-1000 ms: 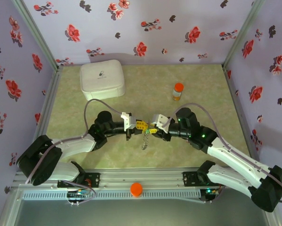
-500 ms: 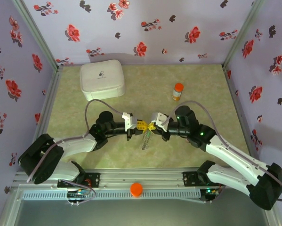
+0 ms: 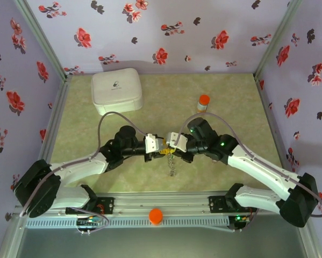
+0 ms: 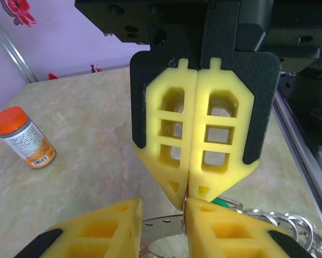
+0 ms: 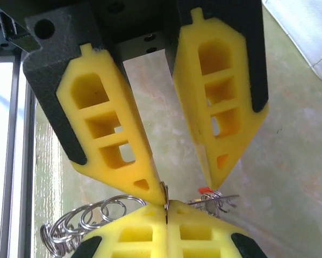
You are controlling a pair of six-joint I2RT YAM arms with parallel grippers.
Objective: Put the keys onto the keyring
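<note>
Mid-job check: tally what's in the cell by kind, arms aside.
White case: 1
Orange-capped bottle: 1
Orange round piece by the front rail: 1
Bunch of rings and keys: 1 (keys too small to count)
Total: 4

The left arm (image 3: 80,164) and the right arm (image 3: 257,164) are each built of glossy black joint housings joined by white shells. A thin grey cable (image 3: 104,121) loops off each, and small green lights (image 3: 222,143) glow on the right one. The left claw (image 5: 186,189) and the right claw (image 4: 188,201) each carry two yellow wedge-shaped fingers (image 5: 112,134) pierced by rectangular cut-outs, backed by matt black plates (image 5: 48,91) behind a white block (image 3: 151,144).
</note>
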